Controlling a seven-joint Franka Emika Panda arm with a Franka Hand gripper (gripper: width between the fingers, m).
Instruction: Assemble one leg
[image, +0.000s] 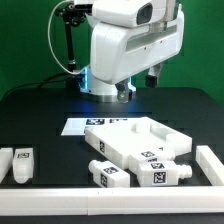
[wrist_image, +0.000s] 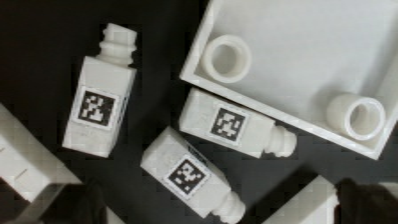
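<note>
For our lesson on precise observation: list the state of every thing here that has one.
Gripper: raised off the table, touching no part; open.
Panel: lying flat, both visible sockets empty.
Three legs: lying loose by the panel.
Fourth leg: loose, apart at the exterior view's left.
</note>
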